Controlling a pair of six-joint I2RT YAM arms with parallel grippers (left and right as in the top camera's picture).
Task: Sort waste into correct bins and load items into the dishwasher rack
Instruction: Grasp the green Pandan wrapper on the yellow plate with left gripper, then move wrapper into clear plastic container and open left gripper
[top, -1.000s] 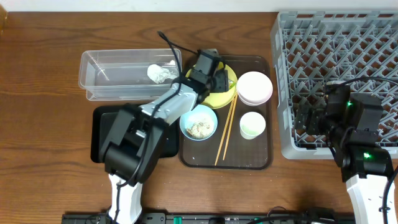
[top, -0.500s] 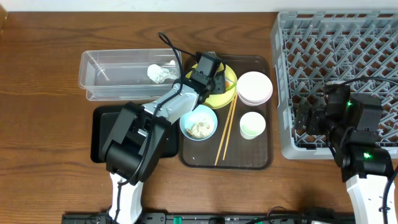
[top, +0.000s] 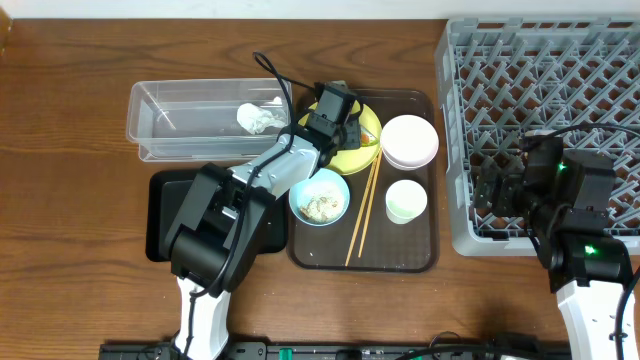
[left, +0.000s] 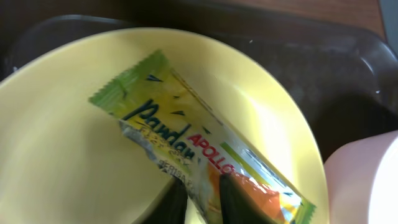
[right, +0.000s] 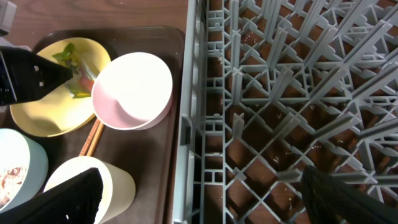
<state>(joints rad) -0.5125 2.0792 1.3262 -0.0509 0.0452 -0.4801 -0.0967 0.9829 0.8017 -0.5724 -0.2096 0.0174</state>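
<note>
**Wrapper on plate, pinched by left fingers**

Left gripper (left: 202, 200): fingers pinch one long side of the green, yellow and orange wrapper (left: 205, 146). The wrapper lies on the pale yellow plate (left: 62, 155), on the brown tray (top: 400, 250).
Right gripper (right: 200, 180): fingers spread wide, over the grey rack (right: 280, 74) wall.
Napkin (top: 260, 119): inside the clear bin (top: 170, 110).

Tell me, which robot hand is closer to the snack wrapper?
Left. The left gripper pinches the wrapper on the yellow plate. The right gripper hangs far away, open, at the grey rack's edge.
</note>
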